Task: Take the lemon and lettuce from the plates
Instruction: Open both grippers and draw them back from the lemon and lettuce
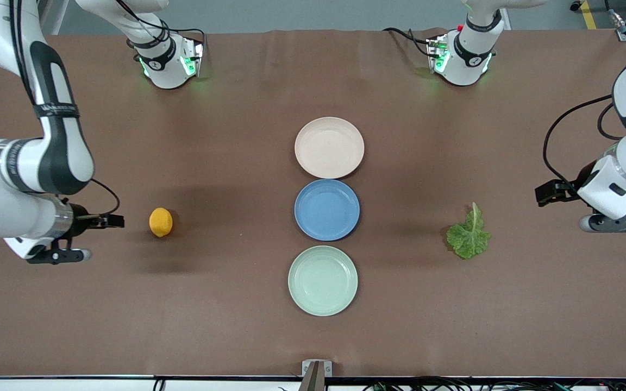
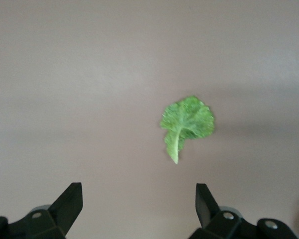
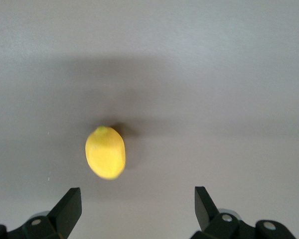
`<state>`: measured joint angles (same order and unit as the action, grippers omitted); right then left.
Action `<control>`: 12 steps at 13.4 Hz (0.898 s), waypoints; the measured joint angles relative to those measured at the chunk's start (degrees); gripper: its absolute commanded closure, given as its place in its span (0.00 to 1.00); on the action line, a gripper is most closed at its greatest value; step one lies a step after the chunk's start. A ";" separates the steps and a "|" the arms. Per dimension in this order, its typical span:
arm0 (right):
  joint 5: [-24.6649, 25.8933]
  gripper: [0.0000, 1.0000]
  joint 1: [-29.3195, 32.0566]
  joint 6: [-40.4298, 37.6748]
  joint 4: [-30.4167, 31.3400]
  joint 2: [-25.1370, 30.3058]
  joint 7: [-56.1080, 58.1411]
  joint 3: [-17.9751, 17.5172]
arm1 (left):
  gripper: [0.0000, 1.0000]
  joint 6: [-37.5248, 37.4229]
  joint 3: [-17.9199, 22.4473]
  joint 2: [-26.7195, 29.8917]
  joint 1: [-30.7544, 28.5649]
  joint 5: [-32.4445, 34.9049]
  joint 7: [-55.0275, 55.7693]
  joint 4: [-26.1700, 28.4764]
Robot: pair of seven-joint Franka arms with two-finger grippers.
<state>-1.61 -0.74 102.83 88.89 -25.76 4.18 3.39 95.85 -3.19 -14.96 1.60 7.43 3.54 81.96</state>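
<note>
Three plates in a row (pink plate (image 1: 329, 147), blue plate (image 1: 327, 209), green plate (image 1: 323, 280)), one lemon (image 1: 161, 222) and one lettuce (image 1: 469, 234) on the table (image 1: 226, 136), left gripper (image 2: 138, 209) and right gripper (image 3: 137, 209) both spread wide, holding nothing.

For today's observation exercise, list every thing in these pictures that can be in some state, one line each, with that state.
lemon: on the bare table, on no plate, free.
lettuce: flat on the table, on no plate, free.
beige-pink plate: empty.
blue plate: empty.
mint green plate: empty.
right gripper: open, holding nothing, beside the lemon.
left gripper: open, holding nothing, beside the lettuce.
</note>
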 measured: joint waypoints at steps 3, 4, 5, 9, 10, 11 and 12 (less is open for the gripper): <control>1.28 0.00 0.68 -9.97 -8.37 0.15 0.03 0.88 | 0.00 -5.05 -0.18 0.11 0.02 0.09 -0.02 -2.87; 1.34 0.00 0.76 -12.33 -10.51 0.20 0.03 1.00 | 0.00 -6.32 -0.23 0.40 0.11 0.09 0.00 -3.39; 1.41 0.00 0.79 -14.08 -12.07 0.31 0.03 1.06 | 0.00 -7.01 -0.32 1.08 0.17 0.09 0.02 -3.78; 1.55 0.00 1.54 -16.13 -16.47 1.04 0.03 1.26 | 0.00 -11.32 -1.18 6.36 -0.04 -1.50 0.47 -3.39; 1.55 0.00 1.77 -16.80 -17.30 1.24 0.03 1.27 | 0.00 -11.88 -1.18 7.70 -0.68 -2.75 0.80 -2.63; 1.55 0.00 1.88 -17.08 -17.83 1.37 0.03 1.28 | 0.00 -12.08 -1.20 9.04 -1.84 -4.42 0.82 -1.53; 1.51 0.00 1.89 -17.28 -18.20 1.43 0.03 1.23 | 0.00 -12.18 -1.19 10.42 -3.21 -6.38 0.81 -0.10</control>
<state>-0.10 1.14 85.55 70.68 -24.33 4.21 4.62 83.67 -4.38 -4.54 -1.61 1.05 4.36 81.86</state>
